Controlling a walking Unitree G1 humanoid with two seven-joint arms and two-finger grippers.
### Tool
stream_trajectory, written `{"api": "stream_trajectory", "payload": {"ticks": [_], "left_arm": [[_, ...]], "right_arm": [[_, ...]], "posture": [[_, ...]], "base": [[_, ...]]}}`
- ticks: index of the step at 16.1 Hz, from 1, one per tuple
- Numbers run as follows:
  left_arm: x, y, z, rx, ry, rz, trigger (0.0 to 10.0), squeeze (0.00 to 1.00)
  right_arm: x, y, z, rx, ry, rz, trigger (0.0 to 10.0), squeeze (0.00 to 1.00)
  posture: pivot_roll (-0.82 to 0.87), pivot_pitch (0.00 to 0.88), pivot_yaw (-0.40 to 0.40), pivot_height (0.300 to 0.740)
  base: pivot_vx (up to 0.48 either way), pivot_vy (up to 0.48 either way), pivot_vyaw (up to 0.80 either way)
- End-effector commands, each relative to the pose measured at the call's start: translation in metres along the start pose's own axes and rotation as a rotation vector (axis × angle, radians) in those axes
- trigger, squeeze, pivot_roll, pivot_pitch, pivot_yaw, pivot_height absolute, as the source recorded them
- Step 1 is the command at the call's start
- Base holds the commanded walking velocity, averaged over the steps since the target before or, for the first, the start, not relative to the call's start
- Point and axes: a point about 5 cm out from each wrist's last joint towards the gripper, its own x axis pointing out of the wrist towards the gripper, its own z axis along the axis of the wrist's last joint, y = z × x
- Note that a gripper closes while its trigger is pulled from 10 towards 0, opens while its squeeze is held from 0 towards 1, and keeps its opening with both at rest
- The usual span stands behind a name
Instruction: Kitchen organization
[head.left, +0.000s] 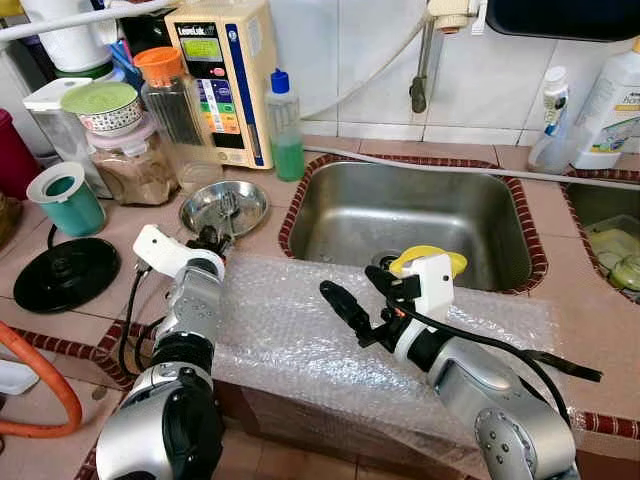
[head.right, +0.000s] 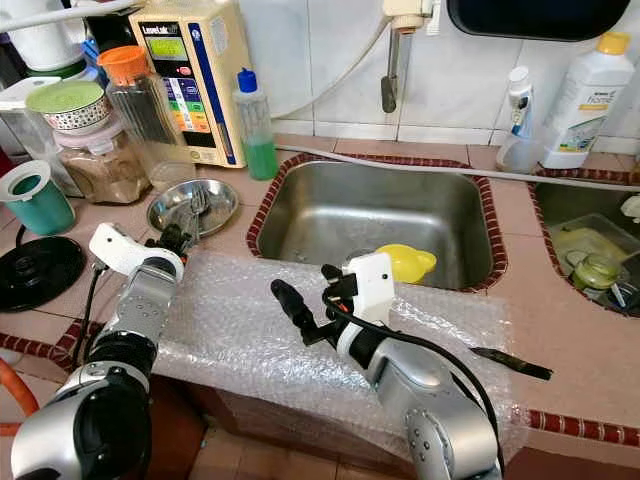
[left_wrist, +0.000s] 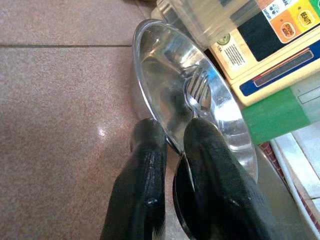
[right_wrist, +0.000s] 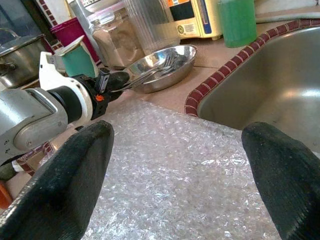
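My left gripper (left_wrist: 172, 150) has matt black fingers, slightly glossy along their edges, at the fork handle sticking out over the polished rim of a steel dish (left_wrist: 165, 85) whose mirror-bright inside reflects the metal fork (left_wrist: 199, 90) lying in it. The counter (left_wrist: 60, 115) beneath is speckled brownish tile, smooth with a soft sheen. My right gripper (right_wrist: 180, 175), its rubbery matt fingertips (right_wrist: 60, 170) spread wide, hangs over a sheet of clear bubble wrap (right_wrist: 180, 165), crinkled and glinting. The sink (head.left: 410, 215) is brushed stainless steel, dull-shiny, edged in dark red mosaic tile.
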Motion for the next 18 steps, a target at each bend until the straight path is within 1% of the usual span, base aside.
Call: {"api": "stream_trajectory", "payload": {"ticks": [1,5,6,8,11,13,14,16,18], "left_arm": [[0.002,-0.005,0.007,-0.001,-0.012,-0.01,0.0,0.0],[0.004,-0.004,0.011,-0.023,-0.018,0.002,0.0,0.0],[0.004,-0.005,0.014,-0.019,-0.036,0.003,0.0,0.0],[0.004,-0.013,0.027,0.05,-0.102,-0.02,0.0,0.0],[0.003,-0.021,0.039,0.117,-0.16,-0.042,0.0,0.0],[0.002,-0.023,0.047,0.141,-0.192,-0.046,0.0,0.0],[0.001,-0.025,0.054,0.166,-0.228,-0.056,0.0,0.0],[-0.001,-0.029,0.061,0.21,-0.265,-0.082,0.0,0.0],[-0.005,-0.042,0.066,0.264,-0.303,-0.171,0.0,0.0]], "right_arm": [[0.002,0.004,0.003,-0.007,-0.01,0.014,10.0,0.0],[0.002,0.004,0.003,-0.006,-0.012,0.012,10.0,0.0],[0.002,0.004,0.003,-0.007,-0.012,0.01,10.0,0.0],[0.002,0.003,0.003,-0.007,-0.013,0.009,10.0,0.0],[0.002,0.003,0.004,-0.008,-0.015,0.005,10.0,0.0],[0.003,0.002,0.003,-0.008,-0.016,0.001,10.0,0.0],[0.003,0.001,0.004,-0.01,-0.018,-0.002,10.0,0.0],[0.003,0.0,0.005,-0.011,-0.02,-0.004,10.0,0.0],[0.005,-0.001,0.007,-0.018,-0.029,-0.019,10.0,0.0]], "posture": [[-0.08,0.0,0.129,0.74],[-0.08,0.0,0.132,0.74],[-0.08,0.0,0.132,0.74],[-0.08,0.0,0.132,0.74],[-0.08,0.0,0.133,0.74],[-0.08,0.0,0.136,0.74],[-0.08,0.0,0.137,0.74],[-0.07,0.0,0.135,0.74],[-0.07,0.0,0.131,0.74]], "base": [[0.0,0.0,0.0],[0.0,0.0,0.0],[0.0,0.0,0.0],[0.0,0.0,0.0],[0.0,0.0,0.0],[0.0,0.0,0.0],[0.0,0.0,0.0],[0.0,0.0,0.0],[0.0,0.0,0.0]]}}
